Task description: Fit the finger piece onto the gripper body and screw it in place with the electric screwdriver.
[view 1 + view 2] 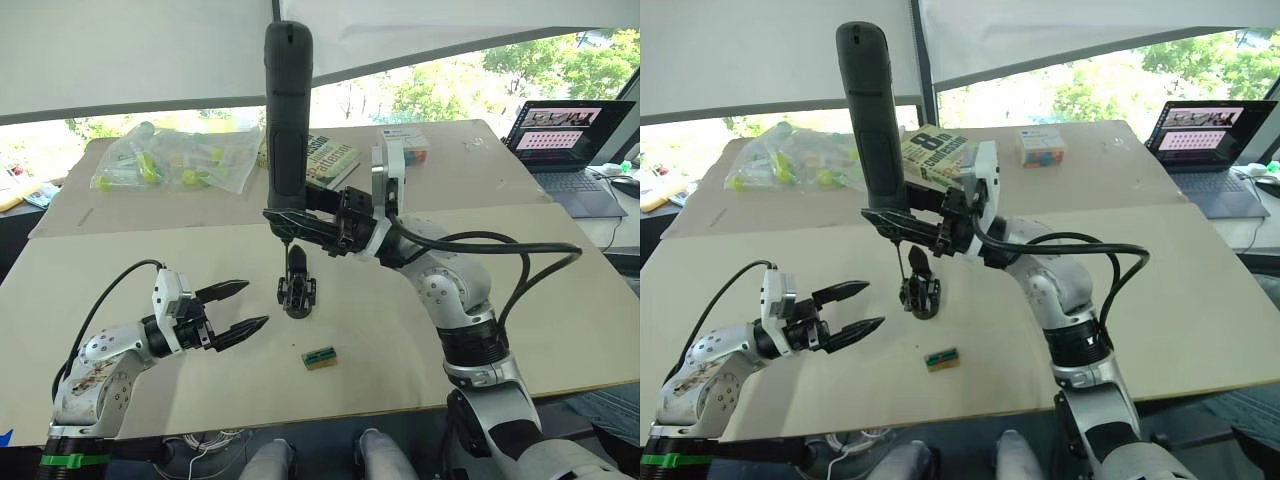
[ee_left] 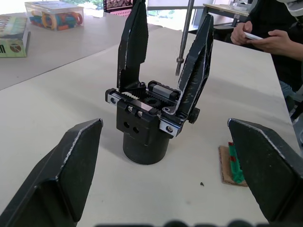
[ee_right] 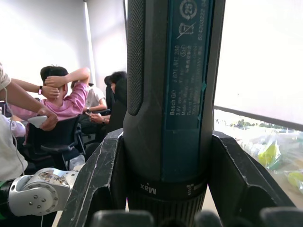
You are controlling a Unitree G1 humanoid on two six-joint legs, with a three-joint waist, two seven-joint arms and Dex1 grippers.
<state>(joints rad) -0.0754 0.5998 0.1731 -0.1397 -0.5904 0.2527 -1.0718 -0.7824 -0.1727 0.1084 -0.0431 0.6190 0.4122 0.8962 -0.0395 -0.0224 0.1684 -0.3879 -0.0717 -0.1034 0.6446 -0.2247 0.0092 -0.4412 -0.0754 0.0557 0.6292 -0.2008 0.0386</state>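
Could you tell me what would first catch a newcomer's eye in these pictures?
The electric screwdriver stands out, held upright in the right gripper with its bit above the gripper body at the table's middle. The open left gripper hovers to that body's left, and a small green piece lies nearer the front edge.

Black electric screwdriver (image 1: 285, 110) with a teal label; black gripper body (image 1: 297, 290); beige tabletop (image 1: 400, 330); small green block (image 1: 320, 355).
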